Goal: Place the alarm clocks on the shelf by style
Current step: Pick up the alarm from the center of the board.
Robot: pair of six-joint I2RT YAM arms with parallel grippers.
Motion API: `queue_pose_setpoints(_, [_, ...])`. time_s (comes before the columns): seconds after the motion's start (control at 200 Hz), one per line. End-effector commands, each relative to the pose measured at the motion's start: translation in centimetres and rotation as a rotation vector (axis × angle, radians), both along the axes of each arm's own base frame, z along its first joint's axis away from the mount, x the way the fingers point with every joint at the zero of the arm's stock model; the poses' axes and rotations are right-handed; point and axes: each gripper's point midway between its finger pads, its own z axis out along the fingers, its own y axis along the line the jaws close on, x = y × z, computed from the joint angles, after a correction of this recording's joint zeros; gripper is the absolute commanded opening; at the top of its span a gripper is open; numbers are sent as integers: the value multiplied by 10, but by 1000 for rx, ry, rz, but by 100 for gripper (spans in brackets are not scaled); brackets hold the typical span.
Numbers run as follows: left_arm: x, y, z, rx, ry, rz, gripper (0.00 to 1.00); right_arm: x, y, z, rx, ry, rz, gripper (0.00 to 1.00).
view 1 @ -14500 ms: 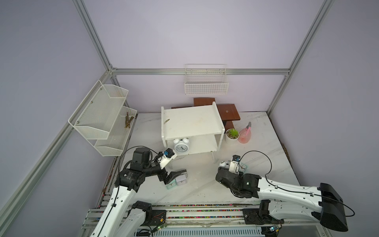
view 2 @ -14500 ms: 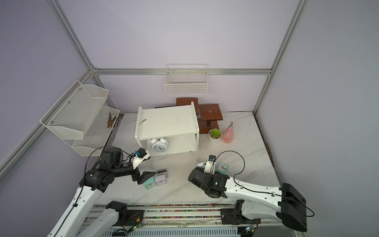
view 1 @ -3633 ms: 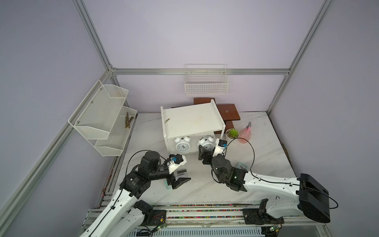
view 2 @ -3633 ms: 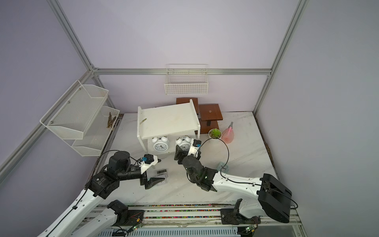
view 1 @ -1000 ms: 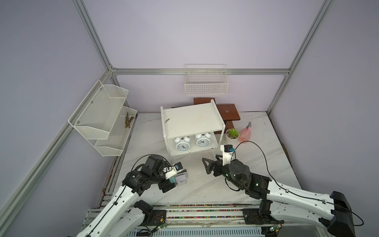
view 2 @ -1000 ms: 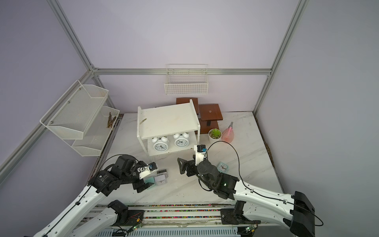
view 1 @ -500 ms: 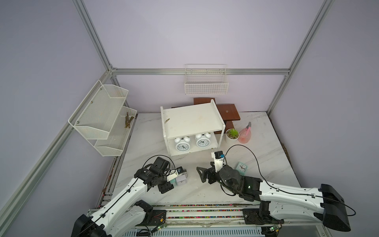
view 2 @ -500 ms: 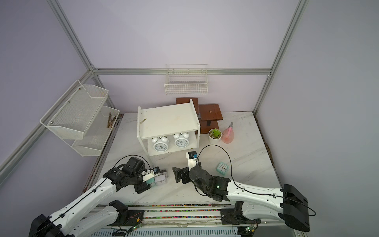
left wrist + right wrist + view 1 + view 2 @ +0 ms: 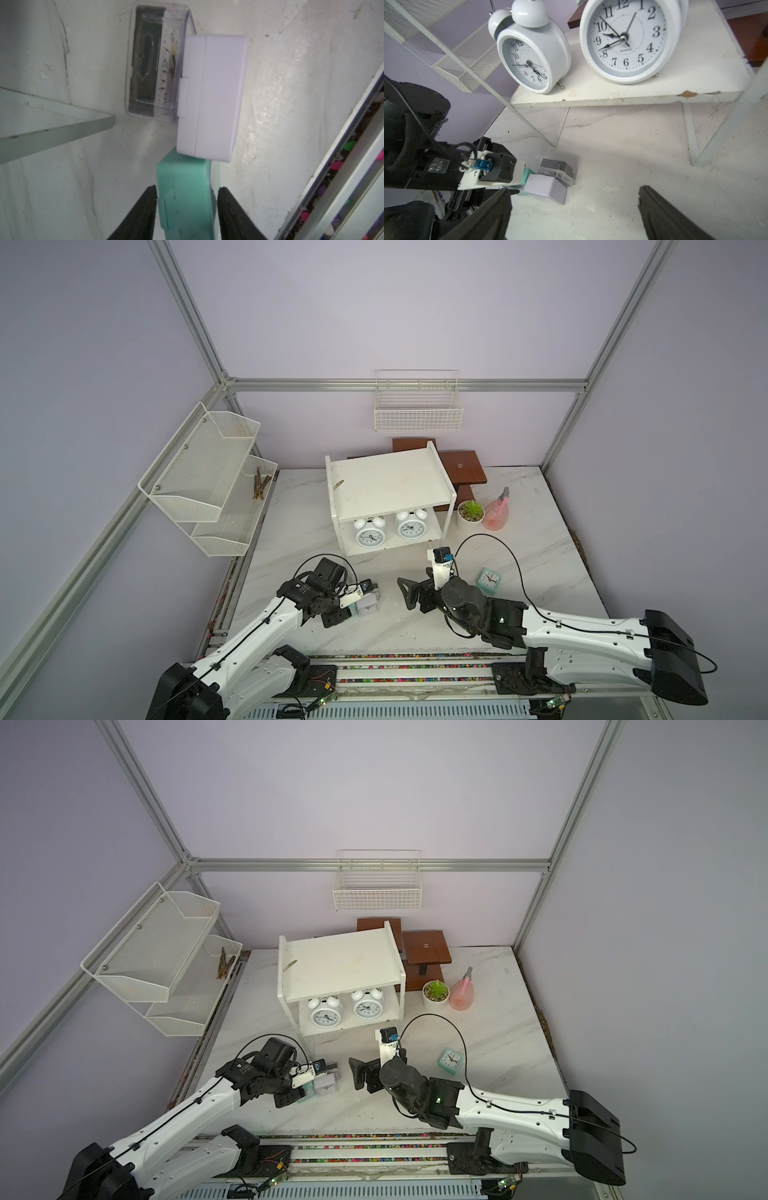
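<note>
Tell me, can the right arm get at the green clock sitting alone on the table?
Probably yes. The green clock stands alone, nothing crowding it, and the right tool is open and empty, though it points away and must swing back.

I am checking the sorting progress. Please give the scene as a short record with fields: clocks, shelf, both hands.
shelf lower board: two round twin-bell clocks, side by side
shelf top board: no clock
table, by left hand: mint green clock, white square clock, dark-framed clock, bunched together
table, apart: second mint green clock
left hand: fingers flank the mint green clock; grip not certain
right hand: open, empty
</note>
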Motion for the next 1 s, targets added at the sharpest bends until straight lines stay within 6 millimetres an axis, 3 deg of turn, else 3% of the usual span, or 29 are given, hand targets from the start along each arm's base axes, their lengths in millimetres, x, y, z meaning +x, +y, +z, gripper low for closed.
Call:
queue_pose_setpoints(0.0, [-1,-8,2,-31,-2,-26,42,3,0,9,10,-28,-19,99])
queue_pose_setpoints(0.21, [-3,-7,8,-40,-2,-21,35,3,2,10,4,-30,-14,99])
queue_pose_setpoints(0.35, [-7,-11,24,-83,-7,-18,31,2,5,15,6,-38,2,99])
queue_pose_setpoints(0.6, [-11,-21,78,-194,-32,17,25,-7,22,22,-30,-75,69,99])
queue_pose_setpoints(0.775, [-8,-30,121,-281,-53,64,25,-23,38,33,-48,-137,134,99])
queue_pose_setpoints(0.995, [-4,-33,159,-322,-81,85,26,-44,62,36,-66,-187,210,99])
